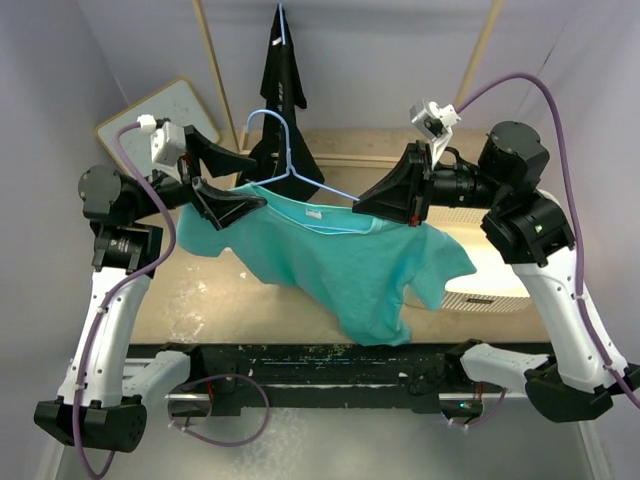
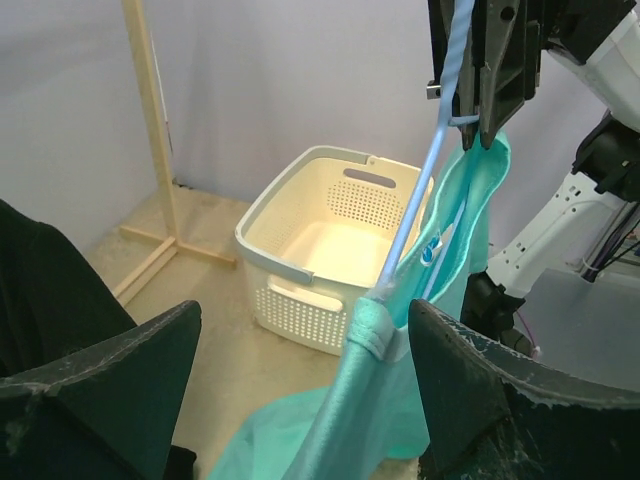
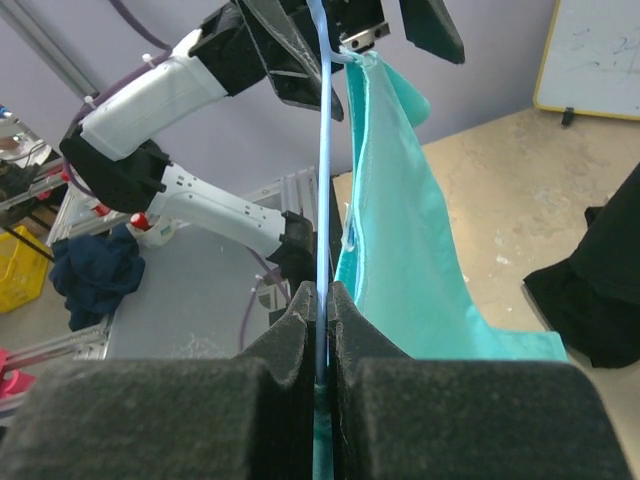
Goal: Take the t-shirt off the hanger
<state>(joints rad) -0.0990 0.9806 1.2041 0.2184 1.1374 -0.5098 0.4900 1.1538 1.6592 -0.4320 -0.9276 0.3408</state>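
Nearest is the black rail (image 1: 330,362) holding both arm bases. Beyond it, left to right: a whiteboard (image 1: 160,115); left gripper (image 1: 258,182) spread wide around the teal t-shirt (image 1: 350,265) shoulder; a black garment (image 1: 283,75) hanging behind; right gripper (image 1: 358,207) pinching the blue hanger (image 3: 322,160) that carries the shirt; a white basket (image 2: 290,268).

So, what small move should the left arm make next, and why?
Probably shut the left pincer on the shirt at its shoulder. Its jaws stand open on either side of that fold, where the cloth wraps the end of the hanger, while the right pincer is shut on the hanger's other arm. With the cloth gripped, it could then likely be pulled off.
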